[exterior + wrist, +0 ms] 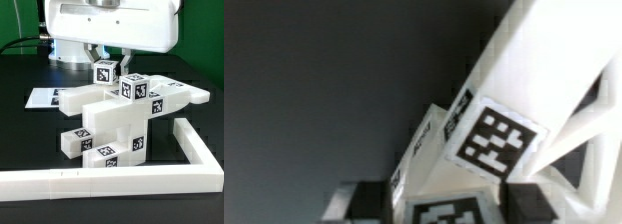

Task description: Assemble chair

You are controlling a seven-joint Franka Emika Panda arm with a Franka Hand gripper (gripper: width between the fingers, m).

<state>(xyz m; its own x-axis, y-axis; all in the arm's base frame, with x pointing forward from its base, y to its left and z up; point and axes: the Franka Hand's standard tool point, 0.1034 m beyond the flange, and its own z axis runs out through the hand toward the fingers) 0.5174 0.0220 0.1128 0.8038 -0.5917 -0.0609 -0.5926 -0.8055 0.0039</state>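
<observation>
The chair (112, 118) is a chunky white structure of slabs and blocks with black-and-white tags, standing mid-table. My gripper (108, 66) hangs over its top and is shut on a small white tagged cube (106, 72), which sits near another tagged cube (134, 88) on the structure. In the wrist view the dark fingers (381, 198) flank the tagged cube (452, 210), with my gripper (464, 205) closed round it. Beyond it a white chair part with a large tag (491, 135) slants away. I cannot tell whether the cube is seated or just touching.
The long white L-shaped rail (110, 180) runs along the front and up the exterior view's right side. The marker board (42, 97) lies flat at the exterior view's left, behind the chair. The table is black, and the robot's white body (110, 25) looms above.
</observation>
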